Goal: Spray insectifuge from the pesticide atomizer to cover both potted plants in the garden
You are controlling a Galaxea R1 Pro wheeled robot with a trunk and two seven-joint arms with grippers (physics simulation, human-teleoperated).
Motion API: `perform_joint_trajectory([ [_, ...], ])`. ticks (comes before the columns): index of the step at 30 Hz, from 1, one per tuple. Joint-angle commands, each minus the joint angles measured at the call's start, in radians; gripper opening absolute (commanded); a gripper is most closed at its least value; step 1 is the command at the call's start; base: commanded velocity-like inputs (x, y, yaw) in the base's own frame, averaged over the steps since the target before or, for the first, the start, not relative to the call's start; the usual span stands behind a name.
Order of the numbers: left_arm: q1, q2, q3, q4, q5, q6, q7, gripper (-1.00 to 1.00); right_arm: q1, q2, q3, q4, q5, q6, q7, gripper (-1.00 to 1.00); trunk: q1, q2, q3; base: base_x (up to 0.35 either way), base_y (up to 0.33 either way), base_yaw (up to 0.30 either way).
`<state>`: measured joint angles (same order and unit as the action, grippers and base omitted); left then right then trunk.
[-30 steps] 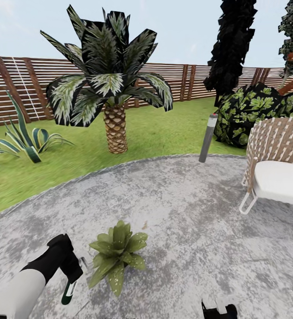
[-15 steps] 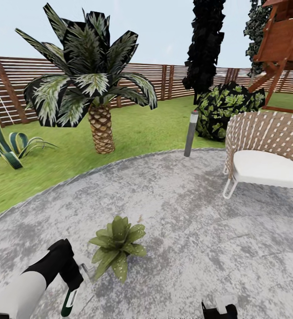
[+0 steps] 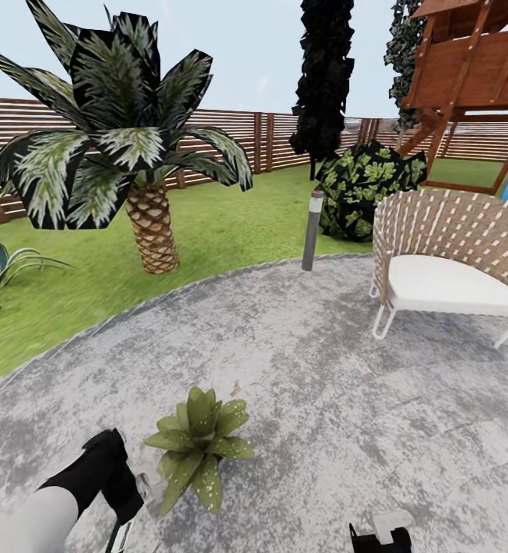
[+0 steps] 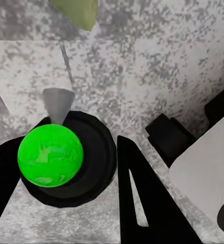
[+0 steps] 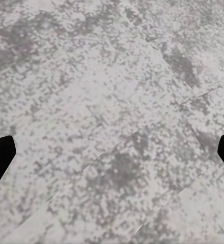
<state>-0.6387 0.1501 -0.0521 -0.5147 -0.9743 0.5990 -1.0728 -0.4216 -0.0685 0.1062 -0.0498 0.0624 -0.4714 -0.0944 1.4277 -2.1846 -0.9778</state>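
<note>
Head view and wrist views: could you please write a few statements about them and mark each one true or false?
1. The potted plant stands on the grey paving. True.
2. The wicker chair stands on the lawn. False: its legs rest on the paving.
3. The right gripper is shut on a leaf. False: its jaws are wide apart over bare paving.
4. The left gripper holds the pesticide atomizer. True.

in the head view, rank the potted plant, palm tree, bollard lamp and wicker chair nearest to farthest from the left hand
1. potted plant, right beside the left hand
2. palm tree, ahead on the lawn
3. bollard lamp and wicker chair, ahead to the right: too close to call
</note>
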Motion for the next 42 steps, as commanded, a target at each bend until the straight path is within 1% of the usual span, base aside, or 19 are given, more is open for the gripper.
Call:
perform_joint_trajectory([
  [1,0.016,0.001,0.004,-0.001,0.019,0.004,0.036,-1.00,-0.001,0.001,0.007,0.001,0.007,-0.001,-0.010,1.00,0.000,0.000,-0.001,0.002,0.002,-0.004],
  [2,0.030,0.002,0.016,-0.002,0.049,0.002,0.061,-1.00,0.000,0.001,0.007,0.001,0.007,-0.001,-0.010,1.00,0.000,0.000,-0.001,0.001,0.001,-0.002],
  [3,0.040,0.003,0.028,0.000,0.095,-0.004,0.096,-1.00,-0.001,0.001,0.007,0.001,0.007,-0.001,-0.010,1.00,0.000,0.000,-0.001,0.000,0.000,-0.001],
  [4,0.050,0.004,0.034,0.002,0.130,-0.018,0.133,-1.00,-0.001,0.001,0.007,0.001,0.007,-0.001,-0.010,1.00,0.000,0.000,-0.001,0.000,0.000,0.000],
  [5,0.060,0.003,0.037,0.009,0.158,-0.049,0.176,-1.00,-0.001,0.001,0.007,0.001,0.007,-0.001,-0.010,1.00,0.000,0.000,-0.001,0.000,0.000,0.000],
  [6,0.064,0.002,0.038,0.016,0.168,-0.068,0.197,-1.00,0.000,0.001,0.007,0.001,0.007,-0.001,-0.010,1.00,0.000,0.000,-0.001,0.000,0.000,0.000],
  [8,0.067,0.000,0.040,0.024,0.176,-0.083,0.213,-1.00,0.000,0.001,0.007,0.001,0.008,-0.001,-0.010,1.00,0.000,0.000,-0.001,0.000,0.000,0.000],
  [11,0.068,-0.006,0.042,0.024,0.175,-0.086,0.220,-1.00,-0.001,-0.004,0.007,0.001,0.007,-0.001,-0.010,1.00,0.000,0.000,-0.001,0.000,0.000,0.000],
  [14,0.070,-0.021,0.047,0.029,0.178,-0.089,0.222,-1.00,-0.001,-0.004,0.007,0.001,0.007,-0.001,-0.011,1.00,0.000,0.000,-0.001,0.000,0.000,0.000],
  [15,0.074,-0.024,0.047,0.030,0.178,-0.090,0.223,-1.00,0.000,-0.008,0.006,0.001,0.007,-0.002,-0.011,1.00,0.000,0.000,-0.001,0.000,0.000,0.000],
  [17,0.079,-0.025,0.047,0.029,0.178,-0.090,0.223,-1.00,-0.001,-0.009,0.006,0.001,0.005,-0.002,-0.011,1.00,0.000,0.000,-0.001,0.000,0.000,0.000],
  [20,0.080,-0.025,0.047,0.028,0.178,-0.090,0.223,-1.00,0.000,-0.005,0.006,0.001,0.005,-0.002,-0.011,1.00,0.000,0.000,0.001,-0.018,0.000,-0.094],
  [25,0.080,-0.026,0.048,0.021,0.178,-0.090,0.226,-1.00,0.000,-0.004,0.006,0.001,0.005,-0.002,-0.011,1.00,0.000,0.000,0.004,-0.271,0.022,-0.215],
  [26,0.080,-0.026,0.049,0.021,0.183,-0.090,0.233,-1.00,0.000,-0.005,0.006,0.001,0.005,-0.002,-0.011,1.00,0.000,0.000,0.004,-0.325,0.121,-0.224],
  [28,0.080,-0.027,0.048,0.023,0.205,-0.090,0.260,-1.00,0.000,-0.004,0.006,0.002,0.005,-0.002,-0.011,1.00,0.000,0.000,0.004,-0.303,0.181,-0.132],
  [30,0.080,-0.027,0.048,0.025,0.219,-0.090,0.278,-1.00,0.000,-0.004,0.006,0.002,0.005,-0.002,-0.011,1.00,0.000,0.000,0.004,-0.283,0.219,-0.038],
  [35,0.080,-0.023,0.051,0.022,0.252,-0.088,0.289,-1.00,0.000,-0.004,0.006,0.002,0.005,-0.001,-0.011,1.00,0.000,0.000,0.004,-0.144,0.264,-0.095],
  [42,0.080,-0.027,0.051,0.022,0.256,-0.089,0.289,-1.00,0.000,-0.004,0.006,0.002,0.005,-0.001,-0.011,1.00,0.000,0.000,0.004,0.047,0.300,-0.258],
])
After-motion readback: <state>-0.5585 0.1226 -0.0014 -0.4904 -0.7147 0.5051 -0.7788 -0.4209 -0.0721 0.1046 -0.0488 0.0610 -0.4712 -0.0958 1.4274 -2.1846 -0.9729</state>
